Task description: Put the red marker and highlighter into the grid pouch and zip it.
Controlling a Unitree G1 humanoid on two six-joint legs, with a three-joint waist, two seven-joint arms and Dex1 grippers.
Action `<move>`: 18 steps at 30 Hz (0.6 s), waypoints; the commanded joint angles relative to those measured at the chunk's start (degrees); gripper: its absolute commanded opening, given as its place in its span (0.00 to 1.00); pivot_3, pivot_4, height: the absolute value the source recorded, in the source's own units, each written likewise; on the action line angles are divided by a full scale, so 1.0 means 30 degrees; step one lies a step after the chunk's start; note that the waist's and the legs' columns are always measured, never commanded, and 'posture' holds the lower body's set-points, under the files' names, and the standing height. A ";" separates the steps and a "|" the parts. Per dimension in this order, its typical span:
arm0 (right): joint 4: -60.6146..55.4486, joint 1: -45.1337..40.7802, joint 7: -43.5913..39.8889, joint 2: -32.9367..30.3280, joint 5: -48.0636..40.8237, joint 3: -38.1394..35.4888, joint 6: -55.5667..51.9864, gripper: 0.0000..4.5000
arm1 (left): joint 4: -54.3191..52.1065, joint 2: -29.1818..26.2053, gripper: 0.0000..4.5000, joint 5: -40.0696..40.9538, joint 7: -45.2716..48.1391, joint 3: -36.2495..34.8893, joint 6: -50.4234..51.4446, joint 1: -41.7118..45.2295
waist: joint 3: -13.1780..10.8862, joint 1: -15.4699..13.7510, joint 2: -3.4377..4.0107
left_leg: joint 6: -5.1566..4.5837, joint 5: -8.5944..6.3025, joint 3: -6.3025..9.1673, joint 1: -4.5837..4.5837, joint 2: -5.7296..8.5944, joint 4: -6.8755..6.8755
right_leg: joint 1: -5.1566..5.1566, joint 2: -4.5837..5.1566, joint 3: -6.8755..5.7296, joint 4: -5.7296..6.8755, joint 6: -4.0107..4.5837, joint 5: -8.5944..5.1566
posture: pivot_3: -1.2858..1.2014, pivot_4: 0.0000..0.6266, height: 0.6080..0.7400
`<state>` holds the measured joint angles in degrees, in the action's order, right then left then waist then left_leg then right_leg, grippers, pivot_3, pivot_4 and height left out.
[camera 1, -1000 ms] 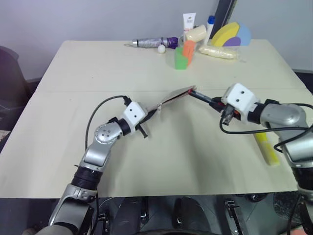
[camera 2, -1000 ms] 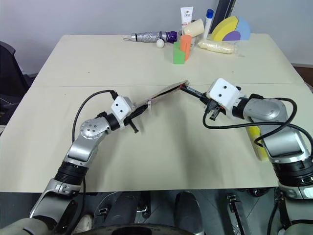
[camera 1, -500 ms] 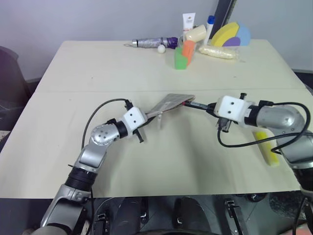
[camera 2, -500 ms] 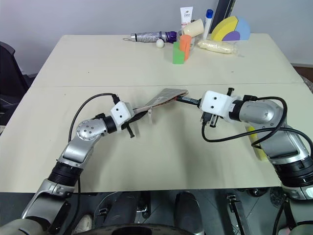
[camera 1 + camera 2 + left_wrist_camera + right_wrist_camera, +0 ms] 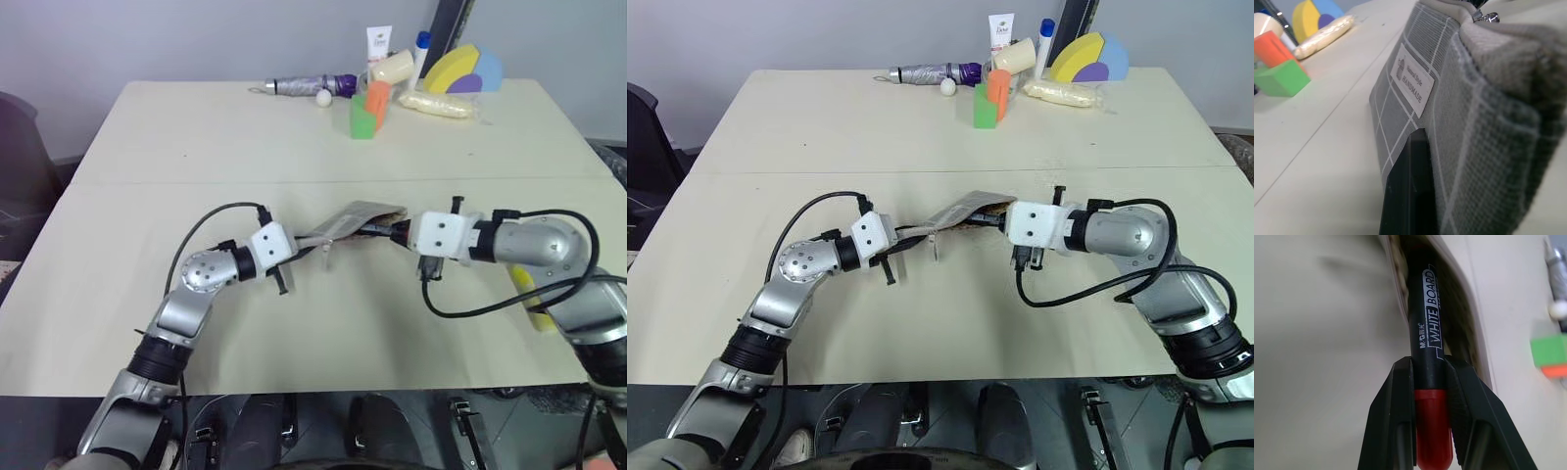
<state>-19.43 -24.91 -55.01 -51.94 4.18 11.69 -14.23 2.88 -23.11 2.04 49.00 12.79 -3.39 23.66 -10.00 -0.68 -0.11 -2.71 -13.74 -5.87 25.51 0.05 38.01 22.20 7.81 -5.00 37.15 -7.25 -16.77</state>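
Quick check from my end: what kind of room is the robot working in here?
Likely a lab or test room set up for manipulation trials: a plain beige table against a bare grey wall, with assorted props at the far edge, such as a folded umbrella, foam blocks and a lotion tube.

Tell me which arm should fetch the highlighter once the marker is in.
Probably the right. The highlighter lies on the table beside the right arm, while the left gripper is shut on the grid pouch; the right gripper holds the red marker.

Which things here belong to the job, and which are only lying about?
Job: grid pouch, held by the left gripper; red marker in the right gripper; highlighter.
Lying about: umbrella, green block, orange block, tube.
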 commanded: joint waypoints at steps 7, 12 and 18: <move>-0.1178 -0.0455 -0.0906 0.0335 0.1494 0.1059 0.2013 0.08 | -0.0969 -0.0605 0.00 0.0505 0.2038 0.0500 -0.1022 0.0198 | 0.0000 0.0002 0.0000 | 0.0000 0.0000 0.0001 -0.0001 0.0001 0.0007 | -0.0002 -0.0003 -0.0001 0.0002 0.0000 0.0000 | 0.52 0.24 1.00; -0.1058 -0.0456 -0.0763 0.0280 0.1151 -0.0112 0.1176 0.62 | -0.0773 -0.0635 0.00 0.0590 0.2207 0.0311 -0.1111 0.0315 | 0.0000 -0.0012 0.0000 | 0.0000 0.0000 0.0001 0.0000 0.0001 0.0011 | -0.0005 -0.0003 -0.0001 0.0005 0.0000 0.0000 | 0.52 0.24 1.00; -0.2560 0.0702 -0.0534 0.0187 -0.2030 -0.4417 -0.3836 0.96 | -0.0503 0.0272 0.00 0.1268 0.1250 -0.0185 -0.0105 0.0399 | 0.0000 -0.0077 -0.0001 | -0.0002 -0.0001 0.0015 0.0001 0.0002 0.0019 | -0.0019 0.0005 -0.0004 0.0004 0.0001 0.0000 | 0.52 0.24 1.00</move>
<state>-24.56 -23.43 -57.25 -50.68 1.24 4.14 -21.12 2.30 -23.11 4.07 53.89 13.37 -4.25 24.07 -10.00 -0.91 -0.11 -2.71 -13.74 -5.81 25.51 0.07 38.07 22.12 7.84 -5.02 37.15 -7.25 -16.77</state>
